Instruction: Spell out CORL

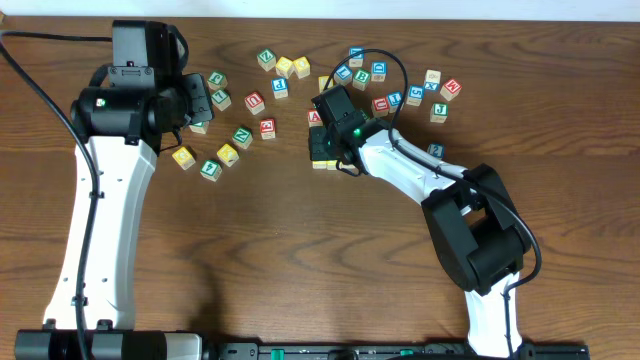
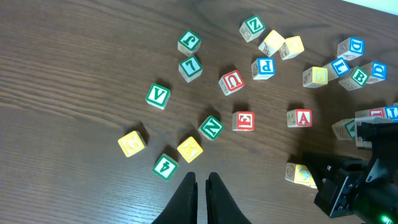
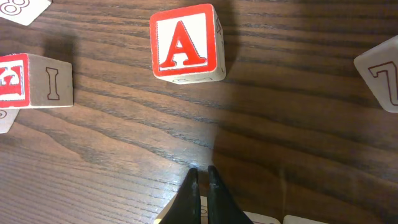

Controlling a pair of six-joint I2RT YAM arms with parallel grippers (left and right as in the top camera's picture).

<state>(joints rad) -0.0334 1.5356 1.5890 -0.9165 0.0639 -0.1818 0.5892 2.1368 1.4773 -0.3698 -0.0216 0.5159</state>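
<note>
Two pale cubes, one with a yellow top, lie side by side just beneath my right gripper. Overhead they show as yellowish cubes. I cannot read their letters. The right gripper is shut with nothing in it, low over the wood. The red A cube stands a little ahead of its tips. My left gripper hangs shut and empty above the table. Overhead it shows just left of a green J cube and a green L cube.
Many loose letter cubes are scattered across the far half of the table: a green V, a green N, a red U, a blue P, and a cluster at the far right. A cube with an I lies left of the A.
</note>
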